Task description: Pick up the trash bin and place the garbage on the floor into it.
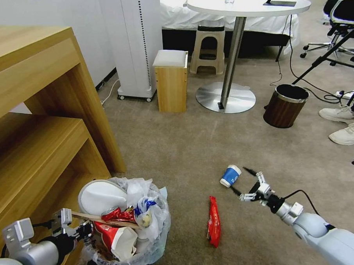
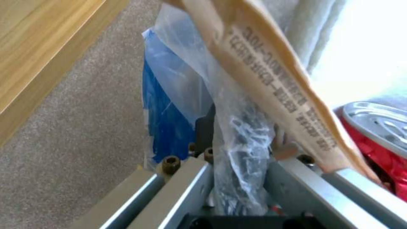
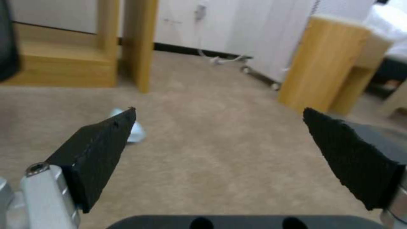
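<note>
The trash bin (image 1: 152, 248), lined with a crinkled plastic bag, stands at the lower left beside the wooden shelf. It is heaped with garbage: white slippers (image 1: 101, 196), a red can (image 1: 112, 214), a red-white carton (image 1: 115, 238) and a wooden stick (image 1: 92, 217). My left gripper (image 1: 86, 231) is shut on its left rim. The left wrist view shows the bag (image 2: 241, 143) pinched between the fingers, with the can (image 2: 377, 140) beside it. On the floor lie a blue paper cup (image 1: 230, 175) and a red wrapper (image 1: 214, 226). My right gripper (image 1: 241, 180) hangs open just right of the cup (image 3: 136, 130).
A wooden shelf unit (image 1: 47, 114) fills the left side. Farther off stand a small wooden box stool (image 1: 171, 81), a round table on a metal base (image 1: 225, 97) and a brown wood-grain bin (image 1: 285, 105). A person's white shoes (image 1: 342, 113) and tripod legs are at the right.
</note>
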`<state>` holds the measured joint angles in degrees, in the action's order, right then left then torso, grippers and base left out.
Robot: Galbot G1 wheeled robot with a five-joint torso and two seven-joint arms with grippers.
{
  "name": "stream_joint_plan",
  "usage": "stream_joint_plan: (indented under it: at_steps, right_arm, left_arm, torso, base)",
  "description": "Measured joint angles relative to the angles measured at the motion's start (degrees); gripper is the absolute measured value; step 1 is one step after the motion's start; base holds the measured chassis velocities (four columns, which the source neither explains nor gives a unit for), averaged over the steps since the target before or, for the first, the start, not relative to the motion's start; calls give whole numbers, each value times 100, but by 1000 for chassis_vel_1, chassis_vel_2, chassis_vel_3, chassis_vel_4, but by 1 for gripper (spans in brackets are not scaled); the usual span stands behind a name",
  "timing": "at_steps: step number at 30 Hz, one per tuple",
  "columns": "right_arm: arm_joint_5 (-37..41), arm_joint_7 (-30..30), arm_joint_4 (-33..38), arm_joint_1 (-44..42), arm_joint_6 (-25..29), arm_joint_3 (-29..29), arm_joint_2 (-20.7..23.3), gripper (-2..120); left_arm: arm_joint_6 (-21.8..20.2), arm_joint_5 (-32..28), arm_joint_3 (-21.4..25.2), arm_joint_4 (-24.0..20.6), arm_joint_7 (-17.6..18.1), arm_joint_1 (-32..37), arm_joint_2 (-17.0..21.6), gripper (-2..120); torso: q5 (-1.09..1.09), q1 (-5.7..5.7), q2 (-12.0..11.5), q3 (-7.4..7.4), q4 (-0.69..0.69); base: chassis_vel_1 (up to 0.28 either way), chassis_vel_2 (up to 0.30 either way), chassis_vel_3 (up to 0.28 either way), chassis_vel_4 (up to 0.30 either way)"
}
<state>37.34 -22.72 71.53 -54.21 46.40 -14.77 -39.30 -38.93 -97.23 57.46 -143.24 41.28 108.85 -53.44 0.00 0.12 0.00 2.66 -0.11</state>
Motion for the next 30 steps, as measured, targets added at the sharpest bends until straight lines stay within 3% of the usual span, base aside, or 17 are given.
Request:
stream_joint_plan:
  at_steps: [4, 15, 30]
  right_arm:
    - [278, -65, -76, 169, 1, -410, -10, 100]
    - [755, -1062, -399, 472, 2, -1164, -121, 100]
    - [905, -738, -761, 774, 3, -2197, -349, 100]
  left_arm:
    - [8, -12, -17, 0, 6, -29, -6, 0]
    - [27, -4, -40, 0, 26, -26, -56, 0]
    - [34, -4, -21, 0, 59, 15, -100, 0]
  torso:
    - [0, 0, 0, 0, 2]
    - [0, 0, 0, 0, 1]
    - [-1, 0, 0, 0, 0]
  base:
    - [0, 0, 0, 0]
    - [0, 0, 0, 0]
    - [0, 0, 0, 0]
